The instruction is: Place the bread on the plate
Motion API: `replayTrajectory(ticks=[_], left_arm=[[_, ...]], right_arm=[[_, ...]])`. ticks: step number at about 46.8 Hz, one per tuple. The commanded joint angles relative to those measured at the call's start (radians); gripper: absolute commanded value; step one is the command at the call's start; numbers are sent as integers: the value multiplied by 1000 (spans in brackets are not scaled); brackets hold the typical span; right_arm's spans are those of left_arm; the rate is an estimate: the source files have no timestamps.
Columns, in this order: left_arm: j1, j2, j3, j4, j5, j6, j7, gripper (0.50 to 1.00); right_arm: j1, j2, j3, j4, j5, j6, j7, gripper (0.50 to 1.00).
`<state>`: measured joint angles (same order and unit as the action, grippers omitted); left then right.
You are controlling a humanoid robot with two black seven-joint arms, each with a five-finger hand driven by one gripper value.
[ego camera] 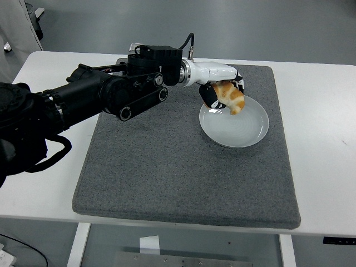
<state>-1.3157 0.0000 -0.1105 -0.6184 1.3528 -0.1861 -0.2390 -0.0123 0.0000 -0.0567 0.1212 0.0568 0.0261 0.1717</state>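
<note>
The bread [230, 97] slants from upper left to lower right, clasped under the left hand [221, 88], over the plate's [239, 132] upper-left rim.

White table [328, 139] with a grey mat [167, 167]
The mat covers most of the tabletop, with a white plate [242, 129] on the mat

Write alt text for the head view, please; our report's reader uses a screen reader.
The robot's left hand holds a golden piece of bread over the far left rim of a white plate. The plate sits on a grey mat covering a white table. The black left arm reaches in from the left; no right arm shows.
</note>
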Motion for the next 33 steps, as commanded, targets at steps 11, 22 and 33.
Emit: replayTrajectory(ticks=[11,22,33], left_arm=[[21,0,18,2,3,4,0,500],[42,0,20,2,-12,11,0,500],[50,0,20,0,-11,11,0,500]], right_arm=[[0,0,0,0,0,0,0,932],[0,0,0,0,0,0,0,932],[0,0,0,0,0,0,0,932]])
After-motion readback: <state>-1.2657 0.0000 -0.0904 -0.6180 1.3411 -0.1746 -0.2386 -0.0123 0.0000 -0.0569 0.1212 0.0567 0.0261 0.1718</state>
